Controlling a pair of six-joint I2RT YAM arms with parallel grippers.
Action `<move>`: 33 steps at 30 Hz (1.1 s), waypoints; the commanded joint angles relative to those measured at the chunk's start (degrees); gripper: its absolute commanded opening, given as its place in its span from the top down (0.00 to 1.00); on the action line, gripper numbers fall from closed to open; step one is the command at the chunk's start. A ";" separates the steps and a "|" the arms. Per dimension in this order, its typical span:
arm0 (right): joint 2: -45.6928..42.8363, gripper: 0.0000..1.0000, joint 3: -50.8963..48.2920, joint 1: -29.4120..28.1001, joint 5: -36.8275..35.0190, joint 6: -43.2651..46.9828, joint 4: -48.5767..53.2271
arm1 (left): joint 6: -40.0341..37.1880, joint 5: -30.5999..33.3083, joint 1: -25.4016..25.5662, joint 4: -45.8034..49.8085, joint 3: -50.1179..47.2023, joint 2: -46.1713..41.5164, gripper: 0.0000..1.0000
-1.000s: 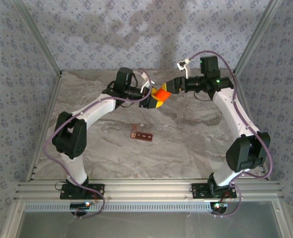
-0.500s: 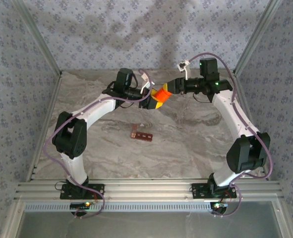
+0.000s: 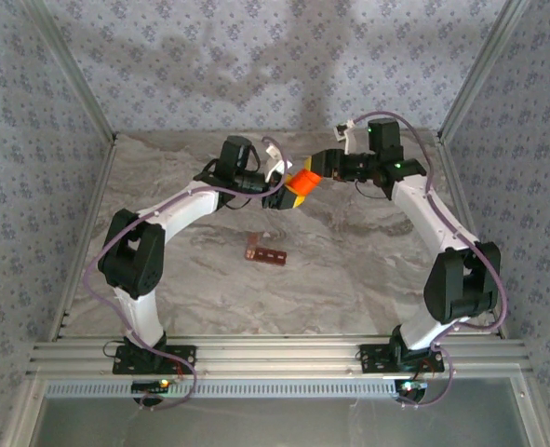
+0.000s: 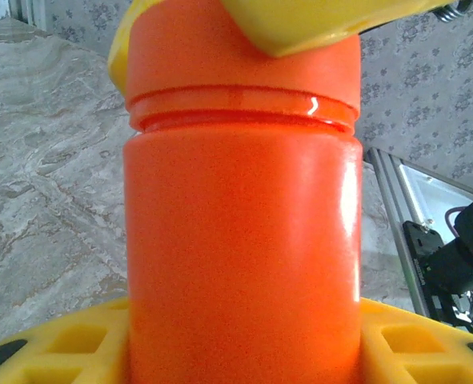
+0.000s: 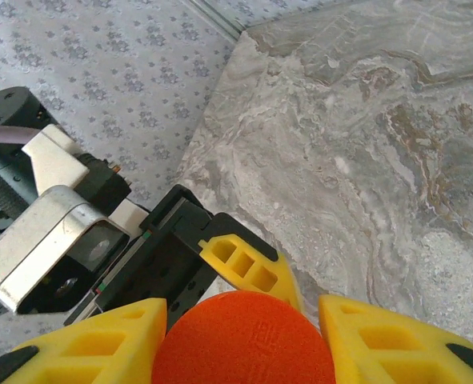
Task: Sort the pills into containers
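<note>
Two grippers met on one orange bottle (image 4: 244,240), held above the far middle of the table (image 3: 349,279).

- Left side: the left gripper (image 3: 288,193) was clamped on the bottle's body. In the left wrist view its yellow fingers (image 4: 68,344) pressed against both sides of the lower body.
- Right side: the right gripper (image 3: 317,169) was closed on the cap (image 5: 244,340). In the right wrist view its yellow fingers (image 5: 380,336) sat tight on either side of the round orange top.
- Bottle lay slanted between the two, cap end toward the right arm.
- Cap sat on the bottle, with a thin seam showing under its rim.

The containers (image 3: 265,252), a dark red-brown strip, lay flat on the table. They were nearer than the bottle, about mid-table and a little left, well apart from both grippers. What the compartments held was too small to tell.
</note>
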State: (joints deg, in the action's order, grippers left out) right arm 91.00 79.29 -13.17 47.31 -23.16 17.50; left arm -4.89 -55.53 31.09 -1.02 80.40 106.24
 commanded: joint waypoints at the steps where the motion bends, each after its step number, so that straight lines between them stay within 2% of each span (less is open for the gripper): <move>1: 1.21 0.60 -0.50 -2.14 -0.59 -2.51 1.57 | -1.14 -1.42 1.58 -5.52 1.16 -4.11 1.00; 6: 1.73 0.53 3.62 -0.85 -1.08 -2.68 3.70 | 1.15 -2.97 0.40 -7.03 0.90 -2.71 1.00; 8: 1.98 0.45 5.47 -0.21 -1.01 -2.88 4.19 | 1.59 -3.60 0.09 -7.16 0.90 -2.31 1.00; 11: 1.95 0.28 7.59 1.18 -0.55 -2.86 4.49 | 1.87 -4.74 -0.23 -6.92 1.11 -1.76 1.00; 14: 1.10 0.19 8.64 3.10 0.27 -2.41 3.54 | 2.03 -6.03 -0.46 -6.03 1.57 -1.30 1.00; 19: -0.31 0.16 9.10 5.85 3.35 1.65 2.17 | 1.85 -8.41 -0.70 -4.24 2.93 -0.77 1.00; 24: -0.58 0.16 9.67 5.96 9.64 15.49 9.17 | 1.94 -11.65 -0.69 -1.54 5.26 0.23 1.00; 33: -0.70 0.15 9.04 5.05 13.83 18.93 9.68 | 1.80 -13.47 -0.75 0.97 7.13 1.17 1.00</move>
State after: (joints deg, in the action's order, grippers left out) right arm 91.92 87.26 -7.64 58.00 -7.60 25.23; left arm -3.09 -66.00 30.74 -1.08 85.49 106.45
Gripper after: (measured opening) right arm 0.846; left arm 0.510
